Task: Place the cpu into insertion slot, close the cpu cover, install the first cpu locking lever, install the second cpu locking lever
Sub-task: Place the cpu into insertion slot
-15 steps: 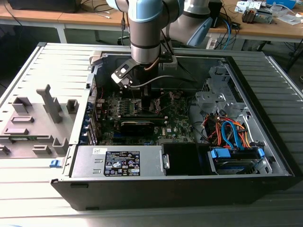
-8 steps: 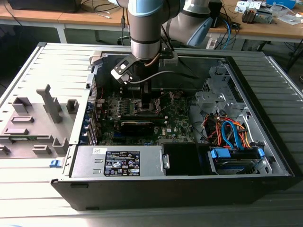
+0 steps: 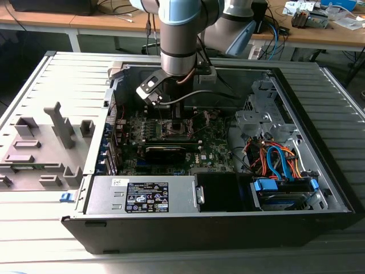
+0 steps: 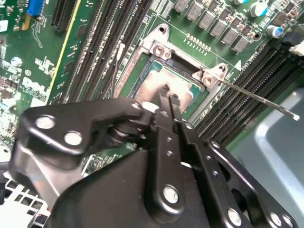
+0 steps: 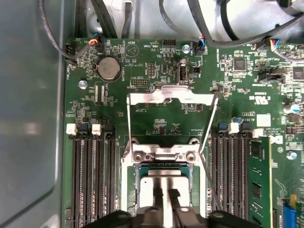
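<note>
The black two-fingered gripper (image 5: 165,194) hung low over the socket, its fingers (image 5: 156,203) drawn almost together with only a sliver of gap between them and nothing seen clamped there; the tips sat right at the top face of the cpu (image 5: 165,178), a small flat square chip with a silver-grey lid, though contact could not be told; the cpu lay flat inside the insertion slot (image 5: 128,190), the square socket with a silvery metal rim; the cpu cover (image 5: 171,97), a thin silvery windowed frame, stood swung open on its hinge; a thin metal locking lever (image 4: 256,98) jutted free beside the slot; long black memory slots (image 5: 92,175) flanked the socket on the green motherboard (image 5: 156,118); in the exterior view the grey robot arm (image 3: 179,57) reached down at upper centre of the frame into the open black computer case (image 3: 228,228), with a silvery power supply box (image 3: 142,195) at lower centre.
</note>
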`<state>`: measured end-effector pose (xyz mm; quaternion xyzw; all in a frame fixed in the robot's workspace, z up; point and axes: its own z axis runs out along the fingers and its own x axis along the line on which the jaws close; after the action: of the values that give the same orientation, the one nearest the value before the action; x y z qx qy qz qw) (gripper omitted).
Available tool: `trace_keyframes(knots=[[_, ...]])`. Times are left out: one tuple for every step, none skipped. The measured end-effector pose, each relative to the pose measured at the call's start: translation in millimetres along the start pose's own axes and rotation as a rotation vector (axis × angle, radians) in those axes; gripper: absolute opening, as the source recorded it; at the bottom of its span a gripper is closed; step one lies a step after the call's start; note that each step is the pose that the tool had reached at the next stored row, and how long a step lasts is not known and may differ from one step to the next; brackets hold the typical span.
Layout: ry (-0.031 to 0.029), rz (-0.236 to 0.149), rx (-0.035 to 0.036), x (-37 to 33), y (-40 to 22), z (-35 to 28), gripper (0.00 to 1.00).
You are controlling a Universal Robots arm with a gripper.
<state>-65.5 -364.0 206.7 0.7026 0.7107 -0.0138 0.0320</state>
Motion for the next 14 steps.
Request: trace_keyframes(knots=[[-0.0006, 0.0, 0.0007, 0.0, -0.1, 0.8, 0.11], [-0.0009, 0.0, 0.0014, -0.1, -0.1, 1.8, 0.11], [-0.0008, 0.0, 0.0021, -0.3, 0.0, 2.8, 0.11], [-0.0005, 0.0, 0.0032, -0.4, 0.1, 4.8, 0.11], [-0.0001, 0.0, 0.0035, -0.5, 0.2, 5.6, 0.11], [-0.0006, 0.0, 0.004, -0.6, 0.2, 5.4, 0.11], [-0.0003, 0.0, 0.0038, -0.8, 0.2, 5.6, 0.11], [-0.0003, 0.0, 0.0038, -0.9, 0.2, 4.8, 0.11], [0.0006, 0.0, 0.0033, -0.9, 0.3, 2.8, 0.11], [0.0025, 0.0, 0.0019, -0.8, 0.7, -1.3, 0.11], [0.0007, 0.0, 0.0031, -1.8, 0.7, -11.0, 0.11], [0.0007, 0.0, 0.0031, -2.4, 0.9, -20.5, 0.11], [0.0004, 0.0, 0.0033, -3.0, 1.1, -29.1, 0.11], [0.0005, 0.0, 0.0033, -3.3, 1.3, -34.2, 0.11]])
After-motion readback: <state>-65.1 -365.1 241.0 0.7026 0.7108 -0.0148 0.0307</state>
